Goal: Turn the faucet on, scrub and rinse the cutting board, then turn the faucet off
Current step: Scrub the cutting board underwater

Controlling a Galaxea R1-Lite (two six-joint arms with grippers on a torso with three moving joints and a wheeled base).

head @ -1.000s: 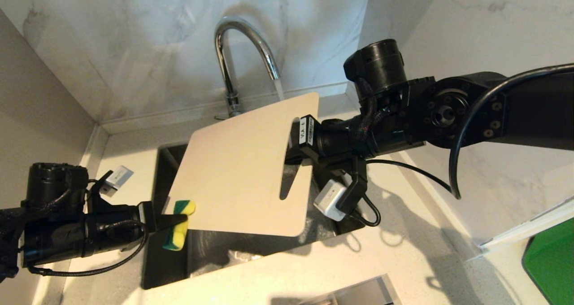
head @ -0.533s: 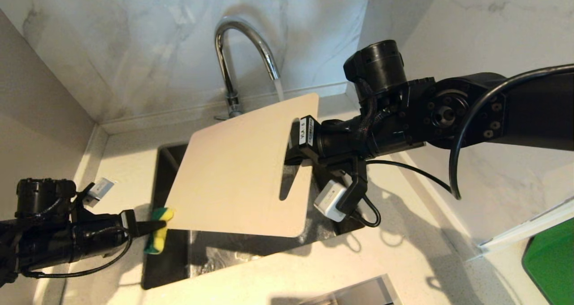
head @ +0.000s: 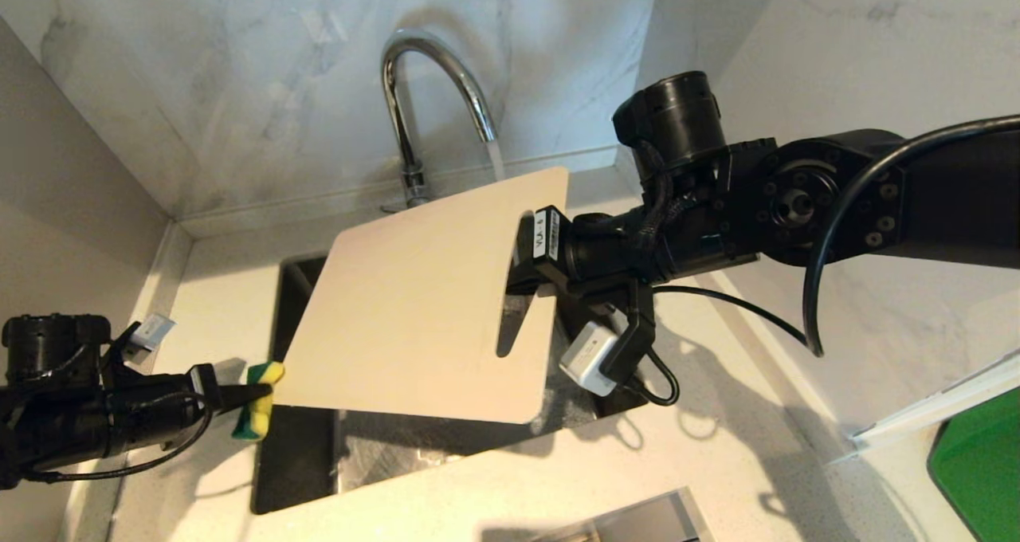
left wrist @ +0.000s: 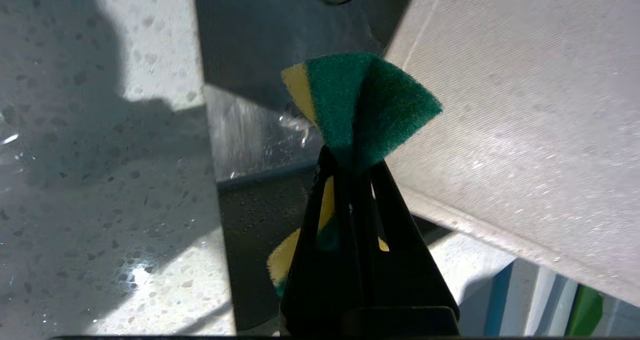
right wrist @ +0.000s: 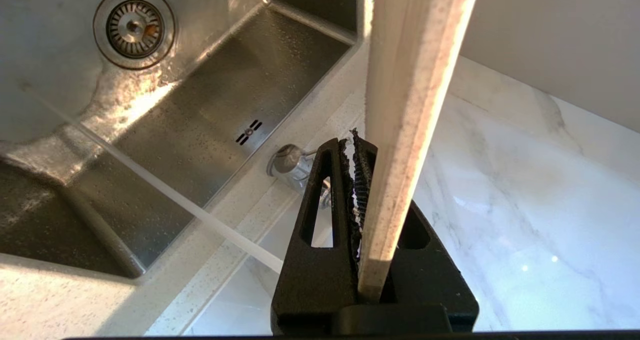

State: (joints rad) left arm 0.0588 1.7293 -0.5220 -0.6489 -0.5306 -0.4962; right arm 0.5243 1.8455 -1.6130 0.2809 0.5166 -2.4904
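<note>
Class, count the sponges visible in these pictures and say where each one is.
1. The green-and-yellow sponge is clamped in the left end effector, beside the cutting board's lower left corner.

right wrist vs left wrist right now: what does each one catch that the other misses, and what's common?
Right wrist only: the thin stream of running water, the chrome faucet base, the white marble wall, and the right gripper shut on the board's edge.

Left wrist only: the green-and-yellow sponge pinched in the shut left gripper, at the board's corner, and the speckled pale countertop.

Both: the thin cream-beige cutting board and the dark steel sink basin with its round drain.
</note>
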